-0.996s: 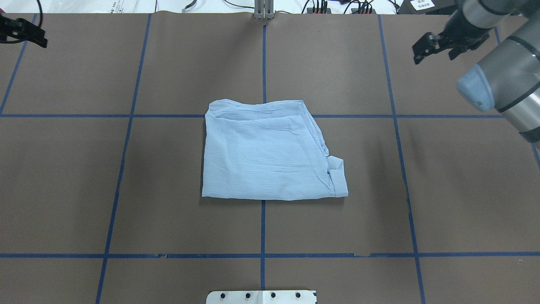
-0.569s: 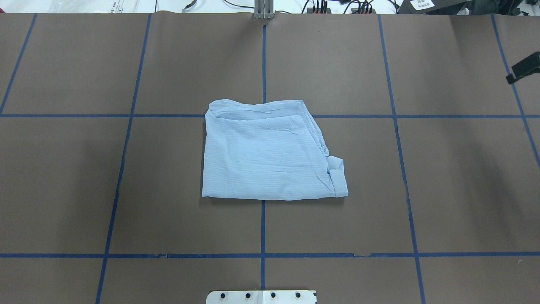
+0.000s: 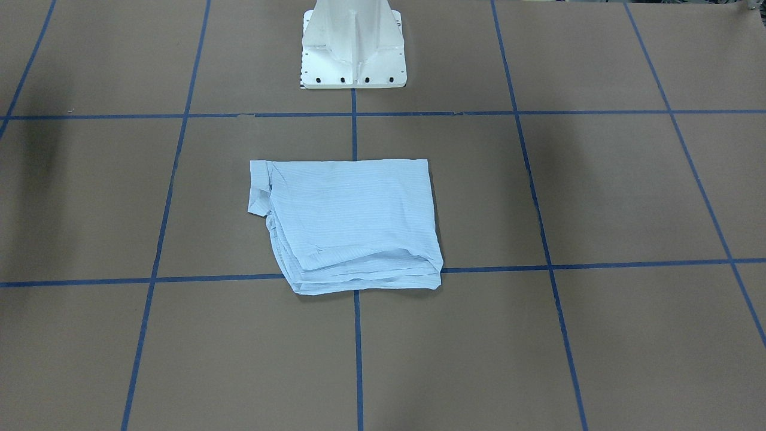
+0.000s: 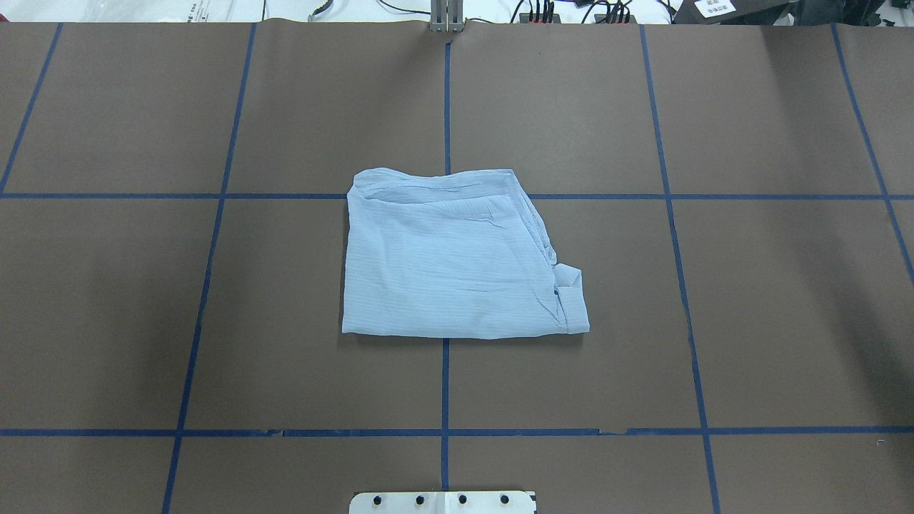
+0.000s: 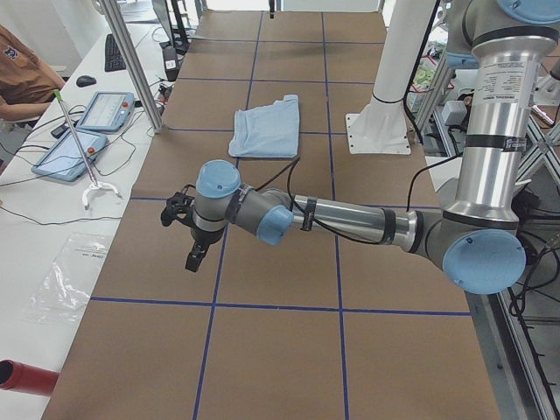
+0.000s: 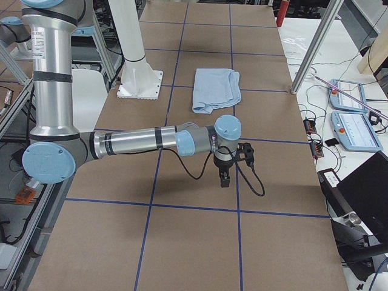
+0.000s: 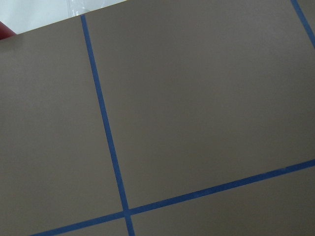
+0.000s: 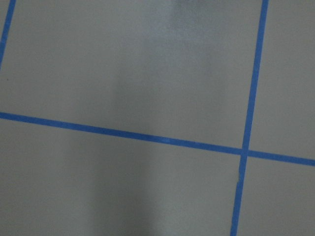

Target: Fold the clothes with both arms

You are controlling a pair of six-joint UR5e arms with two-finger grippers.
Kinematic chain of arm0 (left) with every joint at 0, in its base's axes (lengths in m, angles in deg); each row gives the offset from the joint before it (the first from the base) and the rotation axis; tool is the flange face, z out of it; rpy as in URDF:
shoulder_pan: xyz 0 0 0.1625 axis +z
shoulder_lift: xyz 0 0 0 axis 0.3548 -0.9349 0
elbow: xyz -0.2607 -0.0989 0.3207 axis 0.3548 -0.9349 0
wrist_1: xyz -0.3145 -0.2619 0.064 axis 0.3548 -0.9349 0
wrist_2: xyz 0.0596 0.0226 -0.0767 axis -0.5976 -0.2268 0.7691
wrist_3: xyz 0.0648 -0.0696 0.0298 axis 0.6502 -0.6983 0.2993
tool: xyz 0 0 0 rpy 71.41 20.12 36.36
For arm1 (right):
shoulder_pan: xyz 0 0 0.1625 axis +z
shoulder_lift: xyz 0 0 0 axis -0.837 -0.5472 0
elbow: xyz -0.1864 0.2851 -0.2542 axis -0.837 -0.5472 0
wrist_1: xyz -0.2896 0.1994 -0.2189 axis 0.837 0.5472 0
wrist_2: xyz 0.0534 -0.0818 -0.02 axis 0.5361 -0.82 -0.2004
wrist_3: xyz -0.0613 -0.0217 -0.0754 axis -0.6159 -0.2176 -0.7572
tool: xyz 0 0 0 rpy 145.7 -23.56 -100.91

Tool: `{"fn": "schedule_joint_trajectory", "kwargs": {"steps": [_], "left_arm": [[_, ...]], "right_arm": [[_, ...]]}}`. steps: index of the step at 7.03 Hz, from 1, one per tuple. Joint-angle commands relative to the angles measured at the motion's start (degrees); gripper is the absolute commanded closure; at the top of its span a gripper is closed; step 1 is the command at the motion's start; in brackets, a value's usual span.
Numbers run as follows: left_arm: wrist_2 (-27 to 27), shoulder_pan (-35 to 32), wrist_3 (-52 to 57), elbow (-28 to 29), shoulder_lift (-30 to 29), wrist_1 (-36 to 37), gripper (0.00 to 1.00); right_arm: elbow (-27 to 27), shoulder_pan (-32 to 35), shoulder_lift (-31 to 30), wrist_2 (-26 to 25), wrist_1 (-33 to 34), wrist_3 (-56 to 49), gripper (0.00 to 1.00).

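Folded shirt (image 4: 457, 260) flat, pedestal (image 3: 353, 54) near; left gripper (image 5: 184, 236), right gripper (image 6: 235, 165) well away; both open.

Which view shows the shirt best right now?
The overhead exterior view: the folded shirt lies whole, centred and unobstructed. The front-facing view also shows it whole, with the stacked layers at its near edge. Both side views show it small and far off. The wrist views show only the table.
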Motion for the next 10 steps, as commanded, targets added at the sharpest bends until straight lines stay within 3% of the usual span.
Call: {"fn": "schedule_joint_trajectory", "kwargs": {"steps": [1,3,4,6,9,10], "left_arm": [[-0.01,-1.12,0.07,1.41,4.31,-3.21,0.00],[0.43,-1.21,0.16,2.12,4.59,1.15,0.00],[0.43,-1.03,0.16,1.69,3.64,7.27,0.00],[0.61,-1.03,0.25,0.90,3.36,12.23,0.00],[2.72,-1.21,7.23,-1.31,6.42,15.15,0.00],[2.72,-1.21,8.50,-1.57,6.53,15.68,0.00]], "right_arm": [[0.12,1.81,-1.41,0.32,0.13,0.57,0.00],[0.03,3.92,-1.68,0.41,0.30,0.57,0.00],[-0.06,4.28,-2.38,0.58,0.31,0.57,0.00],[-0.23,6.12,-3.78,5.48,0.31,0.57,0.00],[0.11,8.40,-5.89,4.72,0.65,0.48,0.00],[0.47,8.50,-7.20,1.93,0.57,0.48,0.00]]}}
